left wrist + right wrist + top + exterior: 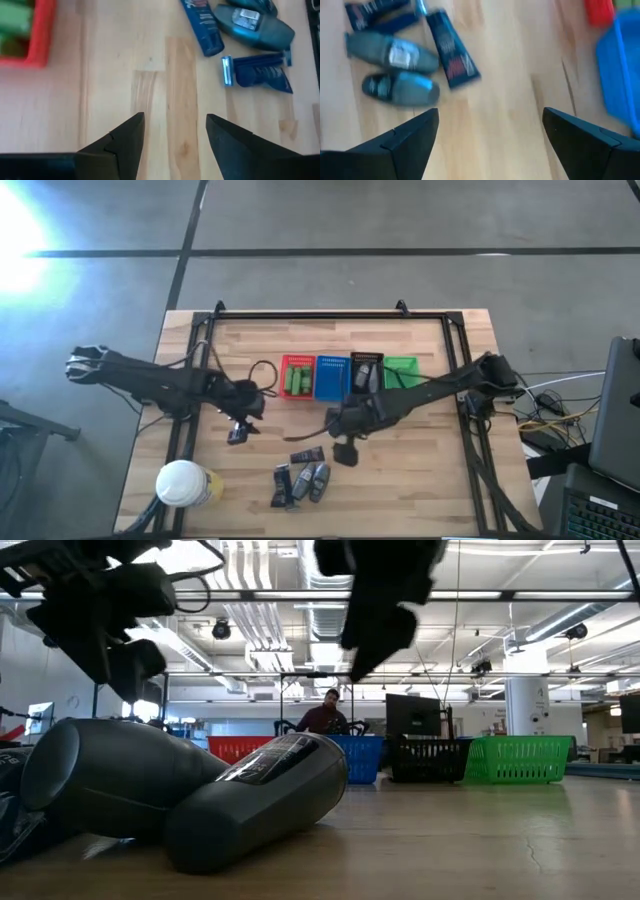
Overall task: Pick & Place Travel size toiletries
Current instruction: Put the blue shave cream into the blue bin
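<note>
Left end effector hovered over bare surface, fingers parted, empty. Toiletries: green packets lay in red basket; dark tubes and grey ovals clustered near-centre. Right end effector hung just beside them, wide open, empty.

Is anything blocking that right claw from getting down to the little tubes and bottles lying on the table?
Nothing visible does. The right gripper hangs open above bare wood, and the nearest dark tube and grey oval bottles lie just ahead of it with only bare table between.
</note>
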